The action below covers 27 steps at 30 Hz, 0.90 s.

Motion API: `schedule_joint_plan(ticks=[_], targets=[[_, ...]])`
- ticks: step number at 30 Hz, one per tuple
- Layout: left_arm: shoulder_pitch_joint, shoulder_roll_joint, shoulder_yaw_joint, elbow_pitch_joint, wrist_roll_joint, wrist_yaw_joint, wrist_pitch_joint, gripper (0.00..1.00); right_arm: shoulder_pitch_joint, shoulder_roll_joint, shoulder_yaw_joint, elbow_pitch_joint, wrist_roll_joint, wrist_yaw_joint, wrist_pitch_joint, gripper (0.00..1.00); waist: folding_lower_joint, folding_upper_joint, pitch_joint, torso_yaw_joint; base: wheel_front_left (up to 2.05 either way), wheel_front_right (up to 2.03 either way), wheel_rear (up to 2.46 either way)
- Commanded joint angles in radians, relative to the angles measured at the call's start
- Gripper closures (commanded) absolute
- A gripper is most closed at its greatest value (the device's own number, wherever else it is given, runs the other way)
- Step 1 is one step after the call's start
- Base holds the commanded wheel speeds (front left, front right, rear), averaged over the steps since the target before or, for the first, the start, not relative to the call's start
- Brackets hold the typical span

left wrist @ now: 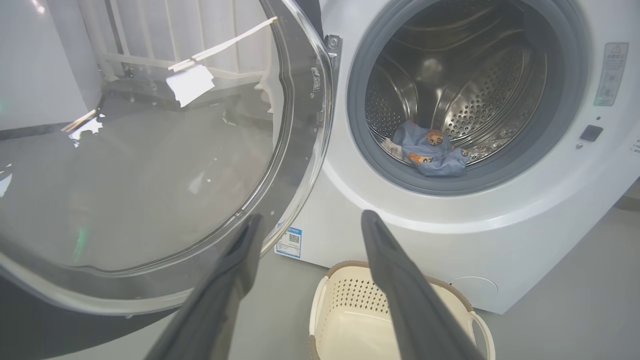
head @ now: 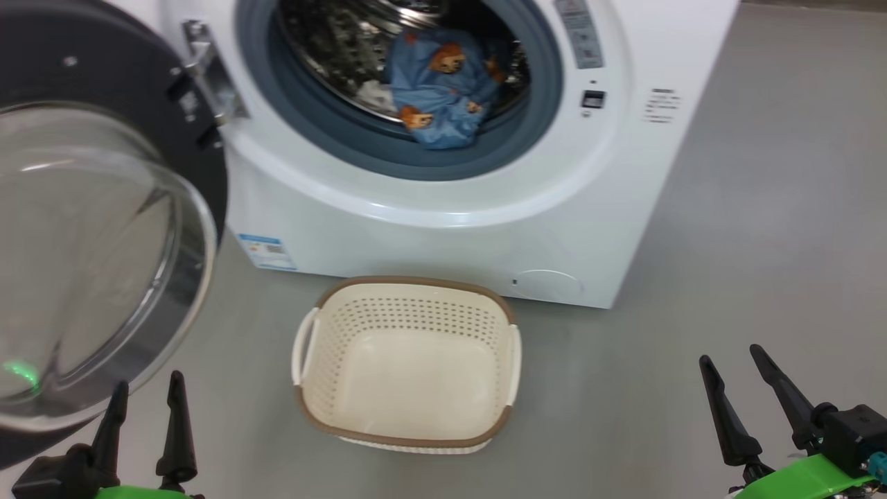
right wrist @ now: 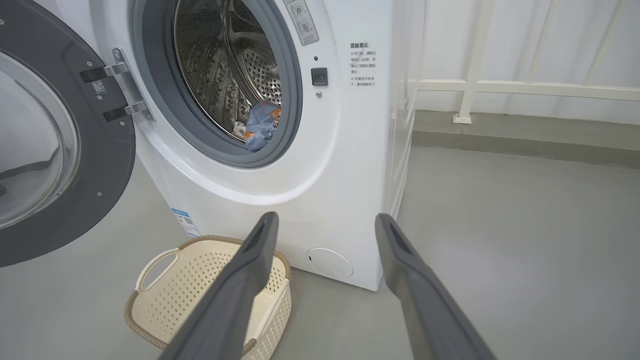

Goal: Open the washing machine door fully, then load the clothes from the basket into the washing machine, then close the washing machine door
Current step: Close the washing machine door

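The floor (right wrist: 505,250) is smooth and grey (with a darker strip (right wrist: 525,145) by the wall (right wrist: 565,40)). A white rail (right wrist: 525,88) runs along the white wall at the back.

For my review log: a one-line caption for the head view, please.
Empty basket in front of the washing machine, clothes in its drum, door wide open.

washing machine door (head: 97,229): cut by left edge | blue label sticker (head: 267,251): print unreadable

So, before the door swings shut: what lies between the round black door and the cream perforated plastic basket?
Only bare grey floor separates the round black door from the cream perforated basket; the right wrist view shows it.
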Motion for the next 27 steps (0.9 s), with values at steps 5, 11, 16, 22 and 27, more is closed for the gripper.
schedule_joint_plan(ticks=[5, 11, 16, 22, 27], targets=[[-0.001, 0.007, 0.05, -0.017, -0.003, -0.002, -0.006, 0.0, -0.036, -0.029, 0.046, -0.01, 0.004, 0.001, -0.008, 0.0, 0.0, -0.0001, -0.012, 0.108, 0.0, 0.0, 0.0], [0.011, 0.0, 0.058, -0.011, -0.005, -0.002, -0.006, 0.0, -0.047, -0.037, 0.075, 0.0, 0.013, 0.001, -0.008, 0.0, 0.0, -0.0001, -0.023, 0.185, 0.0, 0.0, 0.0], [0.02, -0.003, 0.075, -0.008, -0.006, -0.002, -0.006, 0.0, -0.054, -0.038, 0.099, 0.006, 0.018, 0.001, -0.008, 0.0, 0.0, -0.0001, -0.027, 0.237, 0.0, 0.0, 0.0], [0.04, -0.016, 0.127, -0.031, -0.007, -0.002, -0.006, 0.0, -0.102, -0.051, 0.159, 0.024, 0.027, 0.001, -0.008, 0.0, 0.0, -0.0001, -0.007, 0.253, 0.0, 0.0, 0.0], [0.06, -0.031, 0.164, -0.053, -0.009, -0.002, -0.006, 0.0, -0.145, -0.062, 0.207, 0.044, 0.039, 0.001, -0.008, 0.0, 0.0, -0.0001, 0.006, 0.261, 0.0, 0.0, 0.0]])
